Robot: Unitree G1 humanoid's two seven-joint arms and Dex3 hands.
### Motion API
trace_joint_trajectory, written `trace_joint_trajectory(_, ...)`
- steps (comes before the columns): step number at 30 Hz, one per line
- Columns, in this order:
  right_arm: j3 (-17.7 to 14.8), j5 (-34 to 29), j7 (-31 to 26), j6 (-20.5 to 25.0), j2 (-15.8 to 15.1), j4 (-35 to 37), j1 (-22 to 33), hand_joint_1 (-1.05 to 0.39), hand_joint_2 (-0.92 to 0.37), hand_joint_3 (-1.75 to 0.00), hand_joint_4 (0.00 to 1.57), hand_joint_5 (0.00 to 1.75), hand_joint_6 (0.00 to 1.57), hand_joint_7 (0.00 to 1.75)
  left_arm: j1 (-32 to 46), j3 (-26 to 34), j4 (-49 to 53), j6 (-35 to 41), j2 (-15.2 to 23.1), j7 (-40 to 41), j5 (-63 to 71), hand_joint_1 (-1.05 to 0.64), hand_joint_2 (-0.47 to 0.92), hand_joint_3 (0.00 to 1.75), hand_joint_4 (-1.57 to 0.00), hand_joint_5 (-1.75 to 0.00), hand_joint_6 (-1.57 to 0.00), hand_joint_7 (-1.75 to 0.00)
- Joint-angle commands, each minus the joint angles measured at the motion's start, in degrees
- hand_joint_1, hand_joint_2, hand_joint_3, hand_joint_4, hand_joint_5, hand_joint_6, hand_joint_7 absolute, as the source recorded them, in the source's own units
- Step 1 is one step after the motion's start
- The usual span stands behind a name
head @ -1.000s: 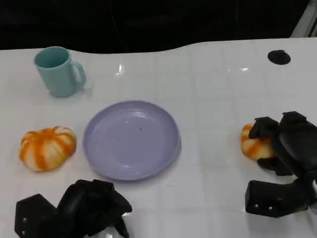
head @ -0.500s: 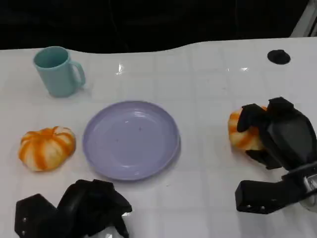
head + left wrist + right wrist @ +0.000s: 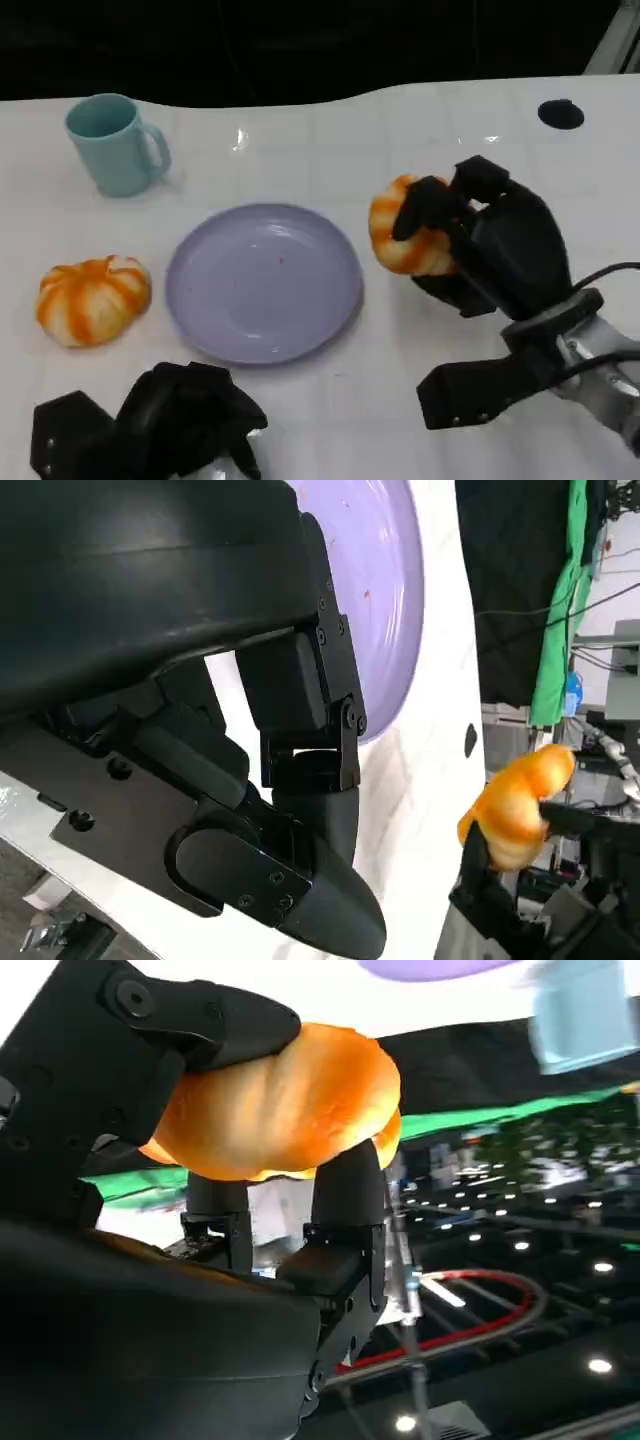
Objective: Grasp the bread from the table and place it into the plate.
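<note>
My right hand (image 3: 480,235) grips an orange bread roll (image 3: 402,238) and holds it above the table, just right of the lilac plate (image 3: 264,282). In the right wrist view the bread roll (image 3: 280,1105) sits clamped between the black fingers (image 3: 345,1200). The left wrist view shows the bread roll (image 3: 515,800) off beyond the plate (image 3: 385,600). A second orange-and-white striped bread (image 3: 92,299) lies on the table left of the plate. My left hand (image 3: 185,420) rests at the near edge with its fingers curled in, holding nothing.
A teal mug (image 3: 112,144) stands at the back left of the white table (image 3: 400,140). A small black disc (image 3: 559,114) lies at the back right. The table's far edge meets a dark background.
My right hand has lifted the bread roll off the table at the right and carried it leftward, close to the plate's right rim. The left hand stayed put.
</note>
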Motion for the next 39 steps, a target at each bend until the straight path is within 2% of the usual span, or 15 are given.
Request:
trace_joint_trajectory(1,0.52,0.42,4.60,1.37,3.02,-1.43,-3.25,-0.18,-0.28,-1.30,0.99,1.75,0.81,1.61,0.18,0.10,0.29,-0.70,0.49,0.05,-0.03,-1.05,0.79,0.01,-1.50,-0.93,-1.57,-0.48)
trace_joint_trajectory(3,0.89,0.34,6.34,1.89,4.53,-0.98,-4.13,-0.18,-0.28,-1.28,0.99,1.75,0.82,1.58,0.23,0.03,0.20,-0.68,0.40,0.10,-0.03,-1.05,0.79,0.01,-1.50,-0.93,-1.57,-0.48)
trace_joint_trajectory(4,1.26,0.20,7.03,2.27,5.64,-0.42,-4.76,-0.18,-0.32,-1.13,0.98,1.75,0.82,1.55,0.29,0.00,0.13,-0.69,0.32,0.10,-0.08,-1.05,0.79,0.00,-1.50,-0.93,-1.57,-0.48)
trace_joint_trajectory(8,3.04,-0.19,6.98,1.87,9.70,3.96,-7.55,-0.18,-0.34,-1.04,0.98,1.75,0.79,1.65,0.49,-0.15,-0.25,-0.60,0.13,0.52,0.14,-1.05,0.79,0.00,-1.50,-0.93,-1.57,-0.48)
trace_joint_trajectory(14,4.61,0.34,6.39,1.35,14.30,10.17,-10.09,-0.23,-0.36,-1.08,0.96,1.75,0.75,1.70,0.80,-0.41,-0.79,-0.72,-0.02,0.35,0.19,-1.05,0.79,0.01,-1.50,-0.92,-1.57,-0.48)
trace_joint_trajectory(16,4.84,0.49,5.36,0.93,15.73,12.21,-10.68,-0.23,-0.33,-1.12,0.96,1.75,0.79,1.59,0.90,-0.48,-1.06,-0.41,-0.04,0.47,0.23,-1.05,0.79,0.01,-1.50,-0.92,-1.57,-0.48)
trace_joint_trajectory(19,4.79,1.18,4.14,-0.24,17.89,15.89,-11.63,-0.22,-0.28,-1.23,0.96,1.75,0.75,1.71,0.96,-0.53,-1.12,-0.52,-0.04,0.36,0.16,-1.05,0.78,0.00,-1.50,-0.92,-1.57,-0.48)
trace_joint_trajectory(22,4.64,1.94,4.37,-0.49,19.20,18.18,-12.51,-0.22,-0.28,-1.19,0.94,1.75,0.73,1.74,0.97,-0.51,-1.12,-0.47,-0.02,0.25,0.06,-1.05,0.78,0.00,-1.50,-0.92,-1.57,-0.48)
trace_joint_trajectory(25,4.68,2.31,4.55,-0.53,20.15,19.88,-13.26,-0.22,-0.33,-1.05,0.93,1.75,0.79,1.59,1.09,-0.57,-1.42,-0.17,-0.05,0.65,0.28,-1.05,0.78,0.00,-1.50,-0.92,-1.57,-0.48)
trace_joint_trajectory(28,4.79,2.91,5.81,-0.80,20.50,20.89,-13.66,-0.22,-0.38,-0.91,0.88,1.74,0.92,1.04,1.09,-0.67,-1.49,-0.23,-0.05,0.93,0.61,-1.05,0.79,0.00,-1.50,-0.92,-1.57,-0.48)
trace_joint_trajectory(29,4.74,3.37,7.02,-0.87,20.52,21.05,-13.72,-0.25,-0.51,-0.73,0.83,1.55,0.97,0.72,1.10,-0.69,-1.50,-0.28,-0.06,0.97,0.67,-1.05,0.79,0.01,-1.50,-0.92,-1.57,-0.48)
trace_joint_trajectory(30,4.73,3.83,8.86,-0.86,20.48,21.17,-13.77,-0.27,-0.59,-0.61,0.81,1.43,1.00,0.54,1.05,-0.68,-1.35,-0.47,-0.06,0.80,0.57,-1.05,0.79,0.01,-1.50,-0.92,-1.57,-0.49)
trace_joint_trajectory(32,4.84,4.47,12.85,-0.16,20.29,20.91,-13.84,-0.31,-0.73,-0.48,0.55,0.97,0.85,0.21,0.98,-0.66,-1.14,-0.68,-0.04,0.47,0.34,-1.05,0.79,0.01,-1.50,-0.92,-1.57,-0.48)
trace_joint_trajectory(35,4.96,5.27,20.31,1.80,19.87,19.71,-13.82,-0.54,-0.89,-0.28,0.25,0.47,0.55,0.03,0.87,-0.65,-0.91,-0.93,-0.01,0.41,0.34,-1.05,0.79,0.01,-1.50,-0.92,-1.57,-0.48)
trace_joint_trajectory(39,4.65,6.24,25.91,2.40,19.01,17.17,-12.88,-0.73,-0.92,-0.31,0.04,0.36,0.32,0.00,0.93,-0.64,-1.10,-0.75,-0.06,0.18,0.04,-1.05,0.79,0.01,-1.50,-0.92,-1.57,-0.47)
